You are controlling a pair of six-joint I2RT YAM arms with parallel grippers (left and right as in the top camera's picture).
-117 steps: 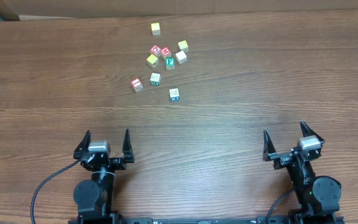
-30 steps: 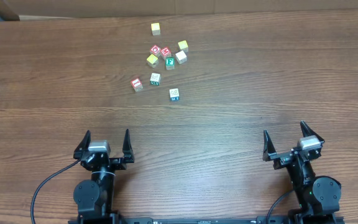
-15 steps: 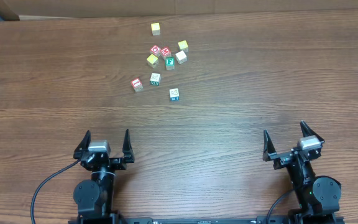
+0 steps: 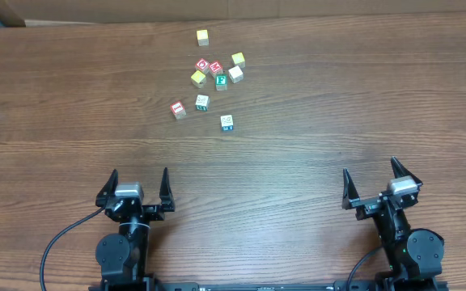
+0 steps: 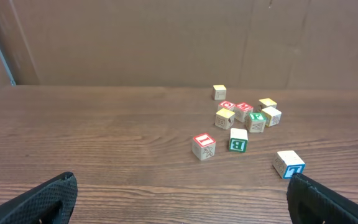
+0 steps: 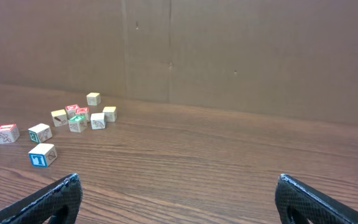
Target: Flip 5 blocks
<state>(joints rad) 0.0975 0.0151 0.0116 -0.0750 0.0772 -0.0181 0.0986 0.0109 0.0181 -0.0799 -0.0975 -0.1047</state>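
Wooden table point(image 4: 338, 105), blocks point(image 4: 221, 80) seemingly unmoved

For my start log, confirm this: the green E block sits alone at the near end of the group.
Wrong block. The overhead view shows the blue T block alone at the near end of the group; the green E block sits among the others.

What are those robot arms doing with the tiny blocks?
Right now they aren't touching anything. The left gripper and the right gripper both sit open and empty at the near side of the table. The letter blocks lie in a loose bunch at the far side, more toward the left arm. It looks like the flipping hasn't begun.
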